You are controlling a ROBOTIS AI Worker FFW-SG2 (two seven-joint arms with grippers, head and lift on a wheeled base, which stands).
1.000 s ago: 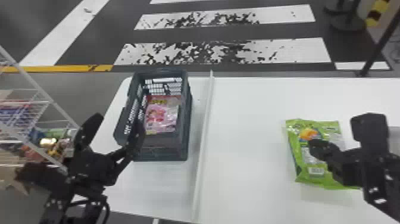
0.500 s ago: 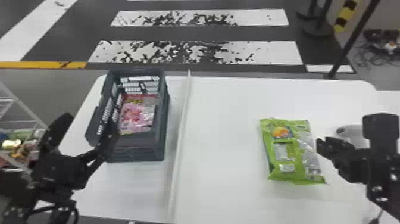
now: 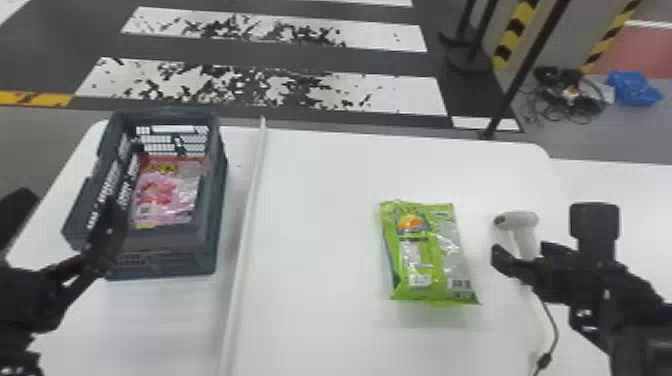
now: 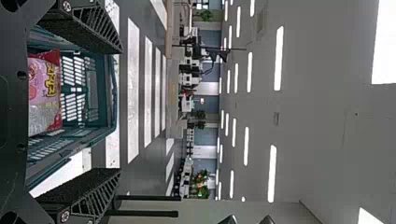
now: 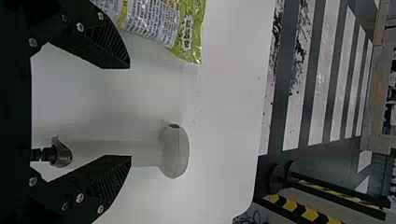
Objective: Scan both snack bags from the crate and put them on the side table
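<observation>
At the left of the head view my left gripper (image 3: 65, 220) stands open beside the grey crate (image 3: 165, 250), in which a pink snack bag (image 3: 167, 195) lies. The left wrist view has the left gripper (image 4: 120, 112) with its fingers wide apart, the crate (image 4: 113, 93) and pink bag (image 4: 44, 93) beyond. A green snack bag (image 3: 430, 255) lies flat on the white table. My right gripper (image 3: 545, 245) is right of it, open near the white scanner (image 3: 525, 230). In the right wrist view the scanner (image 5: 175, 151) is past the right gripper (image 5: 130, 112), its handle toward one fingertip.
A raised white strip (image 3: 245, 225) divides the table (image 3: 320, 320) between crate and green bag. The scanner's cable (image 3: 554, 325) runs to the near edge. Another white surface (image 3: 620, 185) adjoins at the right. Black posts (image 3: 525, 70) stand on the floor behind.
The head view has turned to the right, so crate and green bag sit farther left in it. The scanner has come out from behind the right gripper, which is now farther from the green bag.
</observation>
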